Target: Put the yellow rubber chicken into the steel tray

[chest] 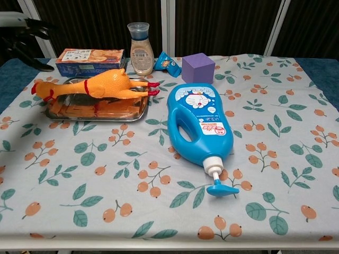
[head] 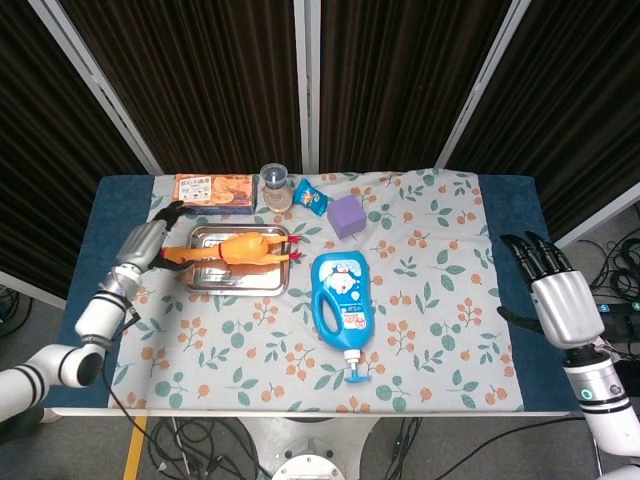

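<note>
head view: yellow rubber chicken (head: 240, 250) lies across shallow steel tray (head: 238, 286), head overhanging; your left hand (head: 143, 244) spread, empty; right hand (head: 552, 290) open, idle. chest view: chicken rests steady; withdraw clear without nudging its head.

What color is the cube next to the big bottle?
Purple; the cube shows best in the chest view.

one chicken (chest: 100, 84), one tray (chest: 58, 112), two bottles (chest: 198, 125)
</note>
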Action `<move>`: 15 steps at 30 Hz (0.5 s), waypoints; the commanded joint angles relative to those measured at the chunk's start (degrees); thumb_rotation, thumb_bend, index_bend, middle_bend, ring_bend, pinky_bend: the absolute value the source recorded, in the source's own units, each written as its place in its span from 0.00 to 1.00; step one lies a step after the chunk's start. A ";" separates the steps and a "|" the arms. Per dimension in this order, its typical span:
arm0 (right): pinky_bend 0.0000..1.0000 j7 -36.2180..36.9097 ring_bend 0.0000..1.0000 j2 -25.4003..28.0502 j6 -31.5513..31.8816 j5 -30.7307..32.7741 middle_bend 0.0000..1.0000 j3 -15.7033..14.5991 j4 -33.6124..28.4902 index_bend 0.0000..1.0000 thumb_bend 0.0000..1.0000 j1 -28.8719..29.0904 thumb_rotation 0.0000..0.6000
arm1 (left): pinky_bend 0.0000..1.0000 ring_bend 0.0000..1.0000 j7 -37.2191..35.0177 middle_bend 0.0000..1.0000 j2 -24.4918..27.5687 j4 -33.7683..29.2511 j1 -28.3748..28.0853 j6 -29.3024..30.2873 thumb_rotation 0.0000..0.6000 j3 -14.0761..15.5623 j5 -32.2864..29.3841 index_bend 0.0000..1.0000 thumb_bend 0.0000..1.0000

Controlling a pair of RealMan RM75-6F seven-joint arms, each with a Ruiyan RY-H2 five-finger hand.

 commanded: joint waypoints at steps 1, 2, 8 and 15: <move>0.23 2.35 0.13 -0.86 0.81 2.31 0.18 -0.31 2.59 0.00 0.12 -2.12 1.00 | 0.26 0.08 8.30 0.10 6.80 -9.36 8.37 14.26 1.00 1.12 0.84 0.18 0.23; 0.24 3.88 0.14 -1.12 0.73 2.86 0.18 -0.60 3.45 0.01 0.14 -2.76 1.00 | 0.26 0.08 9.99 0.11 7.43 -10.88 10.41 17.70 1.00 1.91 1.70 0.18 0.23; 0.21 9.82 0.08 -2.44 1.83 2.78 0.10 -3.02 7.04 0.00 0.11 -6.44 1.00 | 0.26 0.08 14.15 0.11 7.75 -14.13 20.44 31.94 1.00 6.37 7.44 0.19 0.22; 0.10 13.56 0.00 -3.41 3.34 2.01 0.00 -5.64 8.15 0.00 0.09 -10.41 1.00 | 0.25 0.08 17.26 0.11 6.65 -16.85 29.19 41.41 1.00 10.85 13.30 0.19 0.21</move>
